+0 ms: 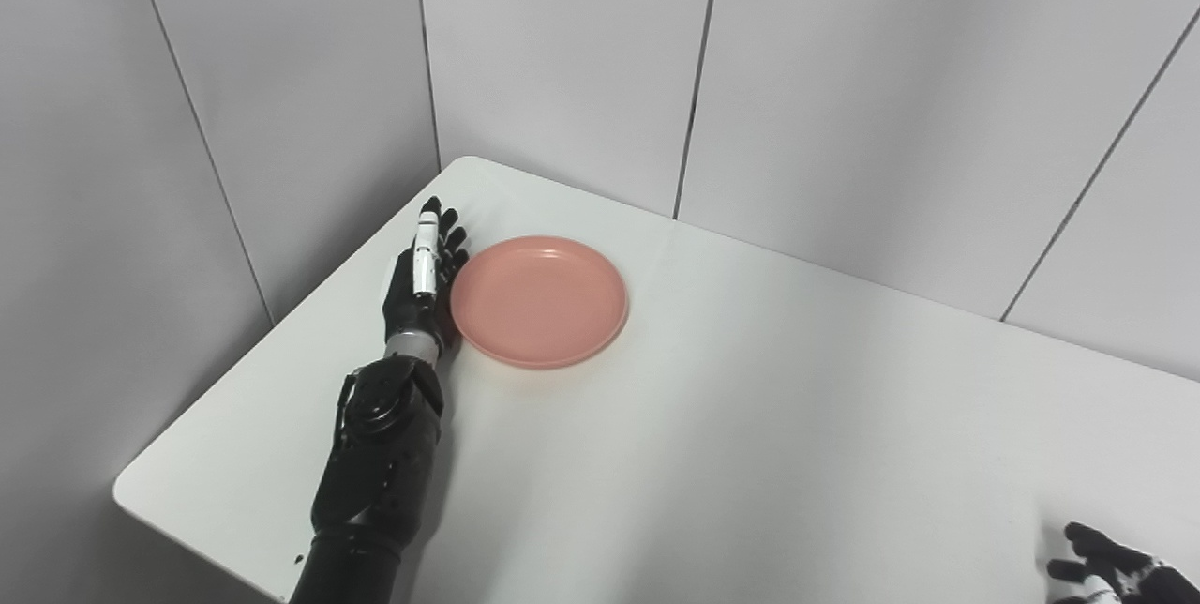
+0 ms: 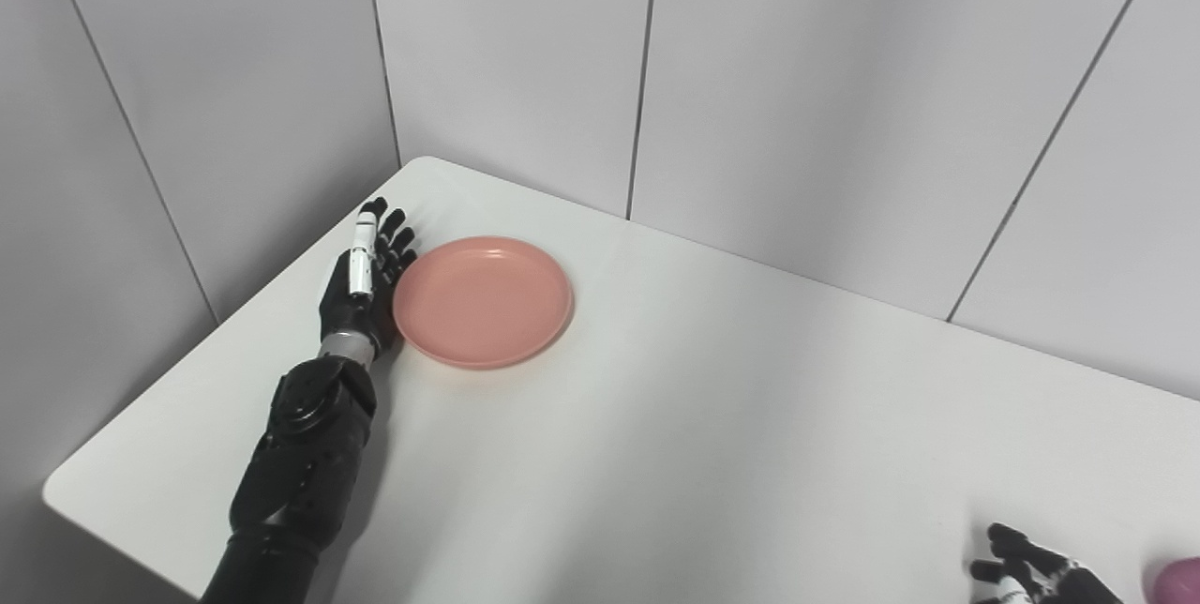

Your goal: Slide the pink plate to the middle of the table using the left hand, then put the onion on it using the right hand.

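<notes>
A round pink plate (image 1: 539, 300) lies on the white table (image 1: 750, 416), toward its far left corner. My left hand (image 1: 424, 278) stands edge-on against the plate's left rim, fingers stretched out and apart, holding nothing. At the bottom right corner my right hand (image 2: 1027, 571) rests on the table with fingers spread, only partly in view. A purple rounded thing, likely the onion (image 2: 1183, 578), peeks in at the bottom right edge of the right eye view, just right of that hand and apart from it.
Grey panelled walls (image 1: 562, 60) close in behind the table and on its left. The table's left edge (image 1: 281, 323) runs close beside my left forearm. Bare white tabletop stretches between the plate and my right hand.
</notes>
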Robot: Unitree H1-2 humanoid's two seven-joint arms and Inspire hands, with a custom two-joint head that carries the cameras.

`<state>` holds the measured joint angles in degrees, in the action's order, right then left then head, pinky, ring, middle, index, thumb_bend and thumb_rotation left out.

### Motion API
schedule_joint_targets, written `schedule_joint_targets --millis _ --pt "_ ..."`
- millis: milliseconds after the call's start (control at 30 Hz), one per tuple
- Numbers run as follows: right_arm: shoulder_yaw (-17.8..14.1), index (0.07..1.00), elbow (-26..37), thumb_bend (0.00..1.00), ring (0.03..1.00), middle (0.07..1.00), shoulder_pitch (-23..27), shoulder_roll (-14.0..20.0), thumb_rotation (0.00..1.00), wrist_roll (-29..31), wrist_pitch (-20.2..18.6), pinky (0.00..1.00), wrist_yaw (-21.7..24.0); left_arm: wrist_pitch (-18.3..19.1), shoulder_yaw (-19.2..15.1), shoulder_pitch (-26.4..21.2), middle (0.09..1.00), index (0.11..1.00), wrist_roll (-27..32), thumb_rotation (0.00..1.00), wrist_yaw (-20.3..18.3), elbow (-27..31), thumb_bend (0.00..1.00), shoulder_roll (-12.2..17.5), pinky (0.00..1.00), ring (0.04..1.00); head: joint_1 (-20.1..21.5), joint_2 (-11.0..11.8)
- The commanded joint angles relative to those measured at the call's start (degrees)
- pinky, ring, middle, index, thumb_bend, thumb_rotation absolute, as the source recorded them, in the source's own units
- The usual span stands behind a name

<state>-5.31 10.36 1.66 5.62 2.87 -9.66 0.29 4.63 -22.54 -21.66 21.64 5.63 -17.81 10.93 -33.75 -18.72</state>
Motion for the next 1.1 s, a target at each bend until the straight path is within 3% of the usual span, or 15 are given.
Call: schedule_joint_targets --millis 0,233,400,533,567,600,667,733,767,800,833,967,1067 --pt "0.1 0.491 1.2 0.46 0.528 0.659 0.8 -0.1 0.0 -0.3 1.5 0.36 -0.1 2.8 1.0 -0.5 0.983 0.981 0.1 1.0 -0.6 -1.7 0.34 -0.3 1.0 0.979 -0.1 -0.1" --pt "0.0 0.509 0.6 0.46 0.516 0.659 0.7 0.0 0.0 0.3 2.7 0.35 0.3 5.9 1.9 -1.9 0.994 0.997 3.0 1.0 -2.7 -1.6 0.35 -1.0 1.0 0.986 0.6 -0.5" --pt "0.4 0.49 1.9 0.46 0.531 0.681 0.3 -0.3 0.0 -0.6 1.5 0.36 -0.2 6.4 3.9 -3.6 0.989 0.987 2.6 1.0 -3.9 -2.7 0.37 -1.3 1.0 0.982 1.9 -1.2" --pt "0.8 0.49 3.2 0.47 0.469 0.706 0.2 -0.9 0.0 -1.1 0.1 0.42 -0.5 7.6 5.3 -4.7 0.981 0.982 2.3 1.0 -4.3 -3.4 0.36 -1.4 0.98 0.97 3.2 -1.6" --pt "0.8 0.491 3.5 0.46 0.585 0.728 0.1 -1.0 0.0 -1.3 -0.2 0.42 -0.6 8.0 5.6 -4.9 0.985 0.987 2.3 1.0 -4.5 -3.5 0.36 -1.4 0.98 0.972 3.2 -1.6" --pt "1.0 0.491 3.8 0.46 0.625 0.736 0.0 -1.0 0.0 -1.6 -0.7 0.42 -0.6 8.0 6.2 -5.2 0.986 0.989 2.2 1.0 -4.9 -3.9 0.36 -1.5 0.98 0.972 3.7 -1.8" --pt "1.2 0.493 4.1 0.48 0.69 0.771 -0.1 -1.0 0.13 -1.9 -1.0 0.31 -0.5 8.0 7.0 -5.6 0.988 0.99 1.8 1.0 -5.3 -4.7 0.36 -1.7 0.98 0.971 3.7 -2.0" --pt "1.3 0.493 4.5 0.48 0.76 0.819 -0.2 -1.2 0.16 -1.7 -1.5 0.29 -0.4 8.5 7.6 -6.0 0.976 0.979 1.8 1.0 -5.2 -5.2 0.36 -2.3 0.96 0.957 3.9 -2.2" --pt "1.3 0.64 4.7 0.46 0.798 0.85 -0.2 -1.3 0.51 -1.5 -1.9 0.31 -0.4 8.7 7.8 -6.1 0.966 0.971 1.9 1.0 -5.1 -5.3 0.36 -2.6 0.95 0.947 3.9 -2.2" --pt "1.3 0.716 4.9 0.45 0.819 0.867 -0.2 -1.4 0.7 -1.4 -2.2 0.32 -0.4 9.2 7.9 -6.0 0.961 0.967 2.0 1.0 -5.1 -5.1 0.37 -2.9 0.94 0.942 4.4 -2.6" --pt "1.3 0.774 5.0 0.44 0.84 0.884 -0.2 -1.5 0.82 -1.3 -2.4 0.33 -0.5 9.5 8.2 -6.0 0.959 0.966 2.0 1.0 -5.3 -4.9 0.37 -3.0 0.93 0.939 4.4 -2.6" --pt "1.7 0.841 5.5 0.51 0.874 0.904 -0.4 -1.6 0.92 -2.5 -2.5 0.45 -0.7 10.9 9.4 -5.3 0.969 0.976 2.0 1.0 -6.5 -3.4 0.37 -3.5 0.96 0.955 6.2 -3.5" --pt "2.0 0.901 5.7 0.51 0.92 0.938 -0.6 -1.7 0.97 -2.9 -2.0 0.71 -0.7 12.4 9.7 -5.2 0.975 0.979 2.2 1.0 -7.1 -2.4 0.37 -3.7 0.97 0.962 7.7 -4.5"
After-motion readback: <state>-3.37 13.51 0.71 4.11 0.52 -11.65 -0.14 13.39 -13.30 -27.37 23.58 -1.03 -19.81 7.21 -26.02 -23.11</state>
